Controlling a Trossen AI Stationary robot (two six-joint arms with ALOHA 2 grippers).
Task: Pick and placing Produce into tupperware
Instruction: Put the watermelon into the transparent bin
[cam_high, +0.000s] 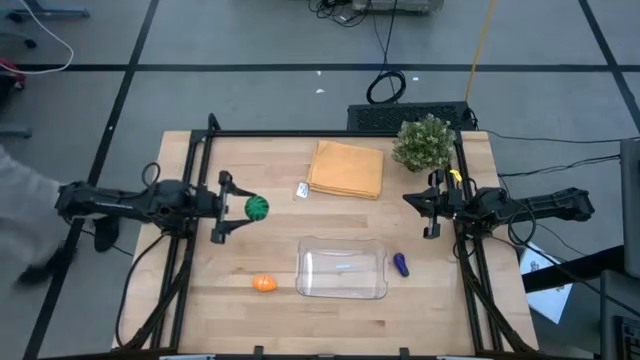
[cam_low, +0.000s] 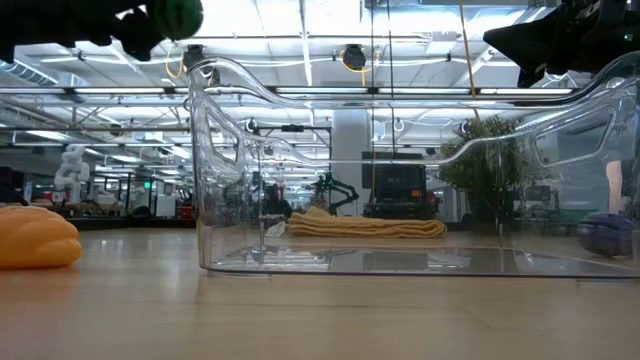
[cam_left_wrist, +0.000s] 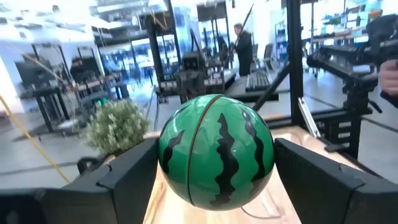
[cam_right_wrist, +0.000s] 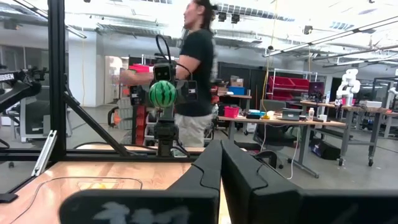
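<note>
The clear tupperware (cam_high: 342, 270) stands at the near middle of the wooden table (cam_high: 200, 300), lidless, with nothing visible inside it. Just beside its right wall lies one purple-blue toy eggplant (cam_high: 400, 264) (apart from the wall, not touching). To the left of the container, with bare wood between them, lies one orange toy piece (cam_high: 263, 283); in the low view it (cam_low: 38, 238) rests flat on the table.

Farther from the front, up and left of the container, the left gripper (cam_high: 238, 207) holds the third piece, one toy watermelon ball (cam_high: 257, 207), green with dark stripes. The left wrist view shows the ball (cam_left_wrist: 216, 150) clamped between the two dark fingers (cam_left_wrist: 134, 174), which press on its two sides. In the low view the ball (cam_low: 180, 14) hangs high above the table.

On the right of the container the right gripper (cam_high: 424, 210) waits over the table's right part; its two fingers (cam_right_wrist: 208, 174) lie together, with nothing between.

Behind the container lies one small white tag (cam_high: 302, 190), then one folded orange-tan cloth (cam_high: 346, 168). One bushy potted plant (cam_high: 424, 143) stands at the far right corner.
</note>
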